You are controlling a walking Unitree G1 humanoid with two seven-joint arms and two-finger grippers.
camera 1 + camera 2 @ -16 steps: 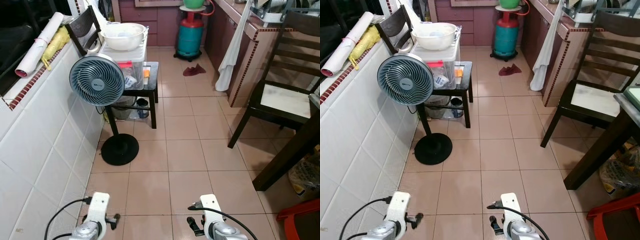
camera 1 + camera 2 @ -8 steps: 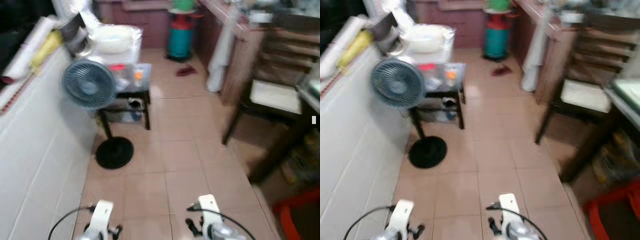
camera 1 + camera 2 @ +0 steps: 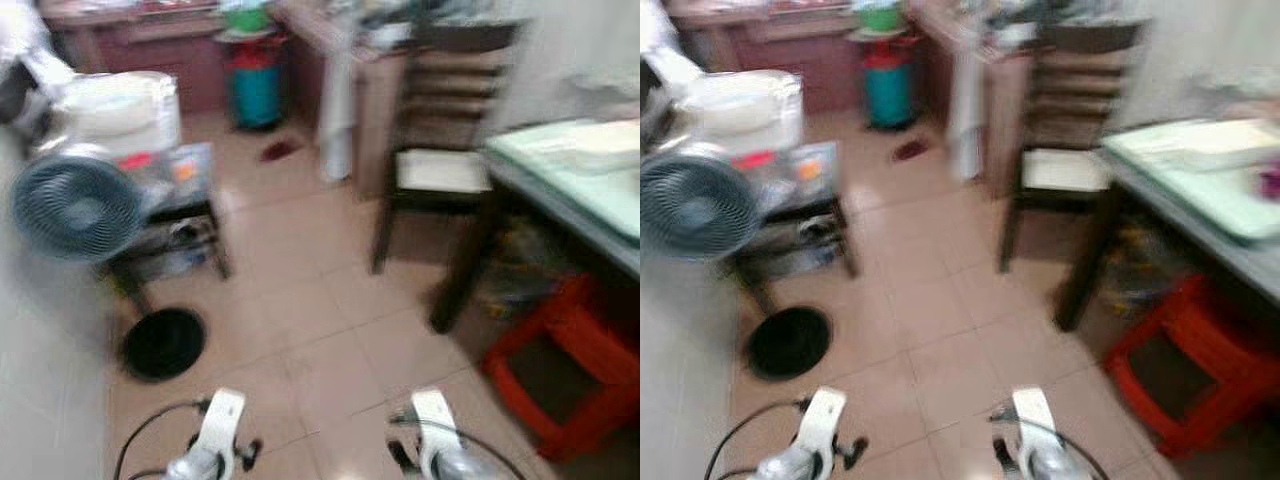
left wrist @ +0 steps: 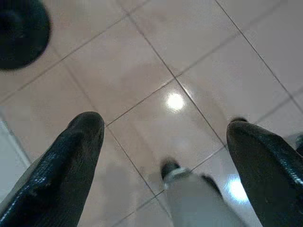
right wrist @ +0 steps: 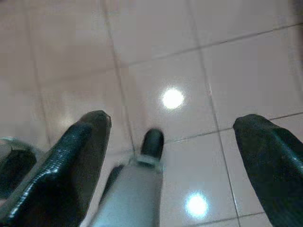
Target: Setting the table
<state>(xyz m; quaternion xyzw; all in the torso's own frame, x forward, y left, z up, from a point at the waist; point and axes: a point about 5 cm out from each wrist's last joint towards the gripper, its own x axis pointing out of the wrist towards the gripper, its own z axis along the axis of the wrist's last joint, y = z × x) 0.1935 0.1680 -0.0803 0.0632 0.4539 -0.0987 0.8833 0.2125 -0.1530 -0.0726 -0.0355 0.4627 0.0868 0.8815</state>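
Note:
A dining table (image 3: 600,215) with a grey top and a pale green board on it stands at the right, with something white lying on it, blurred. A dark wooden chair (image 3: 430,165) is tucked at its far end. Both arms hang low over the tiled floor at the bottom of the eye views. My left gripper (image 4: 165,137) is open above bare tiles, its fingers (image 4: 71,156) wide apart. My right gripper (image 5: 173,127) is open too, with nothing between its fingers (image 5: 75,156).
A standing fan (image 3: 75,210) with a round black base (image 3: 163,343) is at the left, beside a low black table (image 3: 175,215) carrying a clear box and white basin. A red plastic stool (image 3: 560,370) sits under the dining table. A teal gas cylinder (image 3: 255,85) stands far back.
The camera has swung to the right: the fan slid left and the grey-topped table and red stool came into view. Both grippers stay open and hanging.

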